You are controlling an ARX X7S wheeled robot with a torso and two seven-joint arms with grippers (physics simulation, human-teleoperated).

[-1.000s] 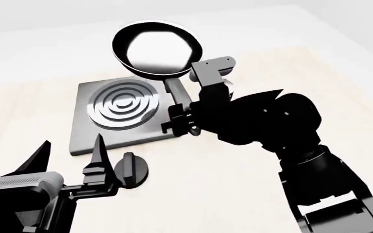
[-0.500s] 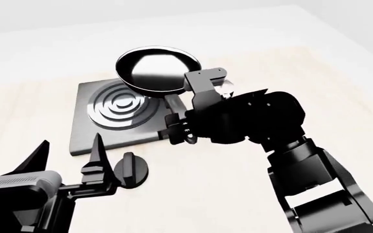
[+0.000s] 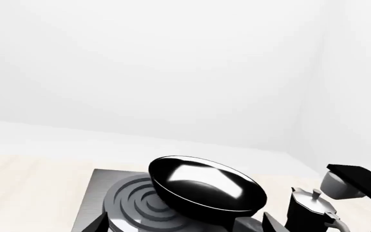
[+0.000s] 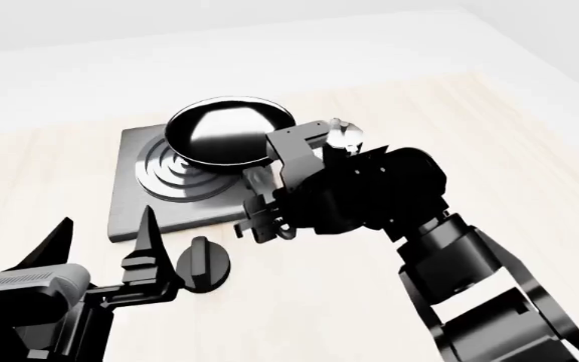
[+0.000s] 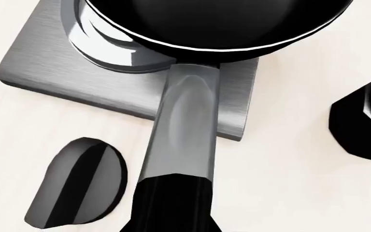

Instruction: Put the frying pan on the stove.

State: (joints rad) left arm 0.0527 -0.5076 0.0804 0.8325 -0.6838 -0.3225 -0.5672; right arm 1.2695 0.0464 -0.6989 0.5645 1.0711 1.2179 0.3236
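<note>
The frying pan (image 4: 227,132) is glossy black with a thin silver rim. It hangs tilted over the far right part of the stove (image 4: 133,207), a dark grey square plate with raised rings. I cannot tell if the pan touches the rings. My right gripper (image 4: 268,213) is shut on the pan's long handle (image 5: 184,121). The pan (image 3: 205,186) and stove (image 3: 124,203) also show in the left wrist view. My left gripper (image 4: 108,226) is open and empty, near the stove's front edge.
A small black round knob (image 4: 204,264) lies on the pale wooden table just in front of the stove, beside my left gripper's fingers. A black and silver moka pot (image 3: 311,210) stands right of the stove, mostly hidden behind my right arm in the head view.
My right gripper has brought the pan from beyond the stove's far edge toward me and down, so it is now over the rings. The left arm has not moved.
</note>
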